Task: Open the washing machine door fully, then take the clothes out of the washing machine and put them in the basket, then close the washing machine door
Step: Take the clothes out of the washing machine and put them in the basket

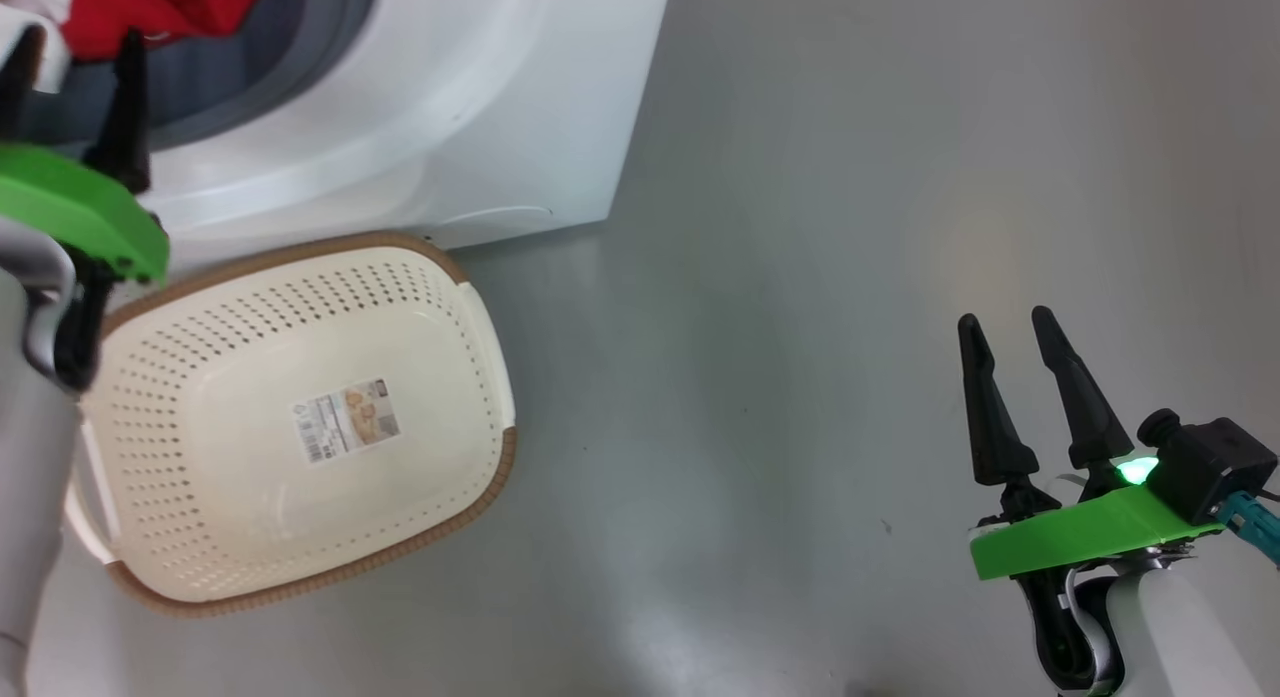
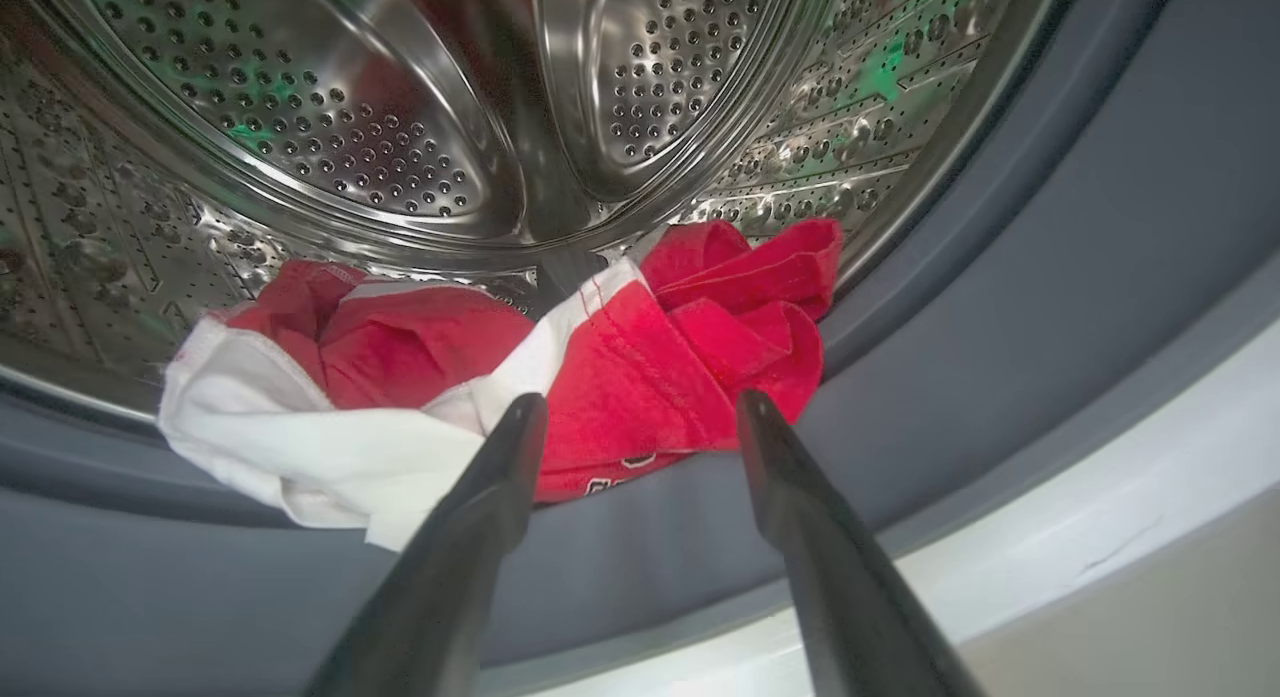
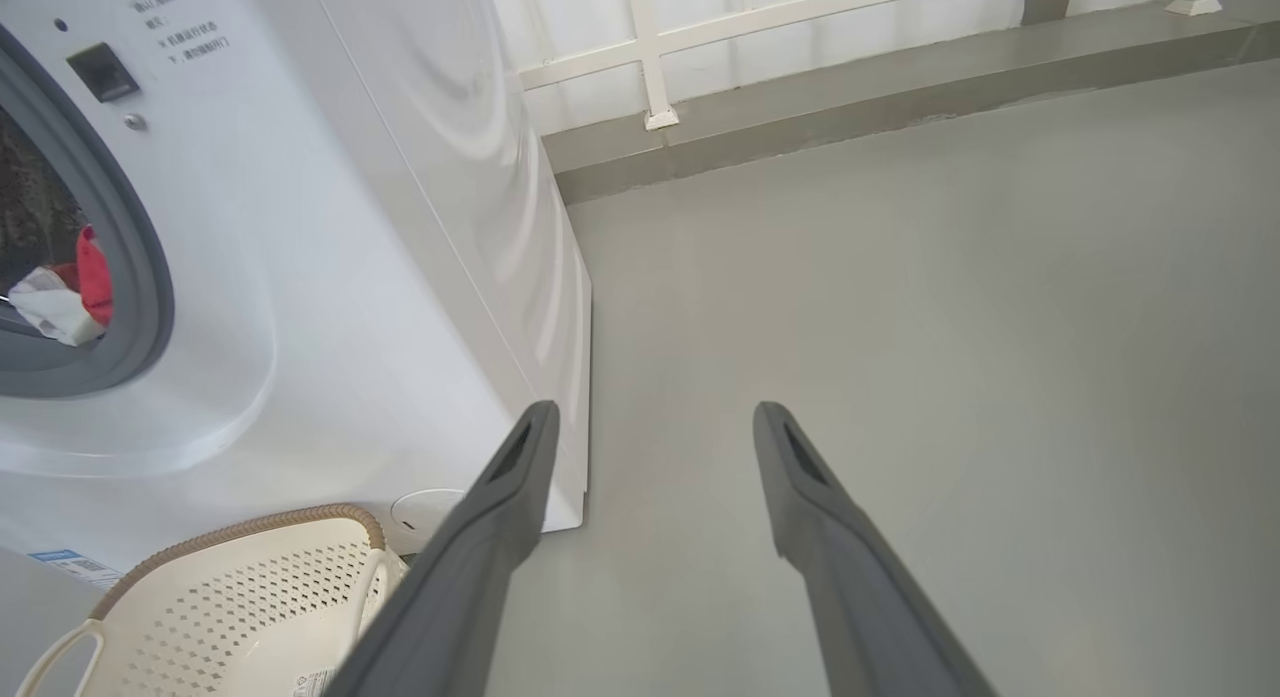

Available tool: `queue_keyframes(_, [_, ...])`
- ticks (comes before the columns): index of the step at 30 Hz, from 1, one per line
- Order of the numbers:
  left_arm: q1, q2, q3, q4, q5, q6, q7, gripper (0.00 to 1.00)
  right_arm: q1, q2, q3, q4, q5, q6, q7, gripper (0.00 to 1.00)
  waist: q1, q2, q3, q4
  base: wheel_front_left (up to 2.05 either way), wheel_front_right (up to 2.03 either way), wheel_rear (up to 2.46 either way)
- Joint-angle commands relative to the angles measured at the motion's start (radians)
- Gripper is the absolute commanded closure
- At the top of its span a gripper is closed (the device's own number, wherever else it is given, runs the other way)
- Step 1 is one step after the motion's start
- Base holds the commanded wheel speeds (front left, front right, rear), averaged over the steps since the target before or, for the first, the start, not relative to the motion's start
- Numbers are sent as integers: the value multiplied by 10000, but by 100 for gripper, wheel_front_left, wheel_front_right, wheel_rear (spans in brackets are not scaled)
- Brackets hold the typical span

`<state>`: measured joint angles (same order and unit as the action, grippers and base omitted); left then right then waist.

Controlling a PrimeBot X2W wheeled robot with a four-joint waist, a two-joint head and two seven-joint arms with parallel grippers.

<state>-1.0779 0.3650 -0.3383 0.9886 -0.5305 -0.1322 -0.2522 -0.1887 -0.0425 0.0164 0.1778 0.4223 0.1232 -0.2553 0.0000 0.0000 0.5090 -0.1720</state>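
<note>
**Right gripper** [image 1: 1005, 317]: two long dark fingers on a green mount, spread apart and empty. It hangs over the bare glossy grey floor [image 1: 800, 277], well apart from the basket and to the right of the machine's corner.

**Left gripper** [image 2: 640, 399]: same build, fingers parted, nothing between them. Its tips are at the mouth of the drum, pointing at the garments. Whether they touch the fabric cannot be told.

**Cream-white perforated plastic basket** [image 1: 150, 427]: rounded rectangle with a brown woven-look rim and white side handles. It stands on the floor just before the machine's front, below the opening. Inside it, a printed paper sticker [image 1: 346, 420] on the bottom.

**Big white front-loading washing machine** [image 1: 480, 97]: its round opening is uncovered. A small blue-edged label [image 3: 70, 562] sits at the lower front corner.

**Grey rubber gasket** [image 2: 1000, 307]: a broad ring around the opening.

**Bright red clothes with white trim and panels** [image 2: 620, 377]: bunched at the front lip of the drum, with a white fold and a red hem with small printing lying over the gasket.

**Perforated steel drum** [image 2: 350, 127]: shiny, with raised ribs, behind and above the garments.

**White railing** [image 3: 650, 57]: beyond the machine, along a raised grey kerb.
</note>
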Motion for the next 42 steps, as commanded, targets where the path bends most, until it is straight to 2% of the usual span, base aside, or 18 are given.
queue_keyframes(1, [-372,575,95,9,-128,15,-14,0,-34,-78,275,-253,83,75,-65,0,0,0,316,-295,0,0,0])
queue_keyframes(13, [-2531,1200,-871,1449,-378,15,557,0,-166,-78,712,-389,459,75,-65,0,0,0,916,-881,0,0,0])
queue_keyframes(22, [-3038,1392,-1694,2071,-619,15,1832,0,-179,-78,847,-445,647,75,-65,0,0,0,1099,-1130,0,0,0])
queue_keyframes(28, [-3139,1511,-2079,2216,-759,15,1975,0,-184,-78,865,-511,673,75,-65,0,0,0,1100,-1149,0,0,0])
queue_keyframes(29, [-3117,1491,-2150,2205,-803,15,2005,13,-182,-78,867,-519,674,75,-65,0,0,0,1087,-1142,0,0,0])
queue_keyframes(30, [-3088,1472,-2240,2159,-849,15,2037,55,-181,-78,872,-525,669,75,-65,0,0,0,1075,-1136,0,0,0])
queue_keyframes(31, [-3067,1476,-2324,2080,-897,15,2001,67,-183,-78,874,-535,663,75,-65,0,0,0,1070,-1128,0,0,0])
queue_keyframes(32, [-3067,1476,-2324,2080,-897,15,2001,67,-183,-78,874,-535,663,75,-65,0,0,0,1070,-1128,0,0,0])
queue_keyframes(33, [-3053,1496,-2385,2022,-944,15,1922,91,-186,-78,871,-545,654,75,-65,0,0,0,1065,-1117,0,0,0])
queue_keyframes(34, [-3034,1499,-2462,1947,-995,15,1847,100,-192,-78,867,-552,644,75,-65,0,0,0,1062,-1107,0,0,0])
queue_keyframes(42, [-2830,1482,-2818,1518,-1784,15,1198,100,-208,-78,790,-568,585,75,-65,0,0,0,979,-1007,0,0,0])
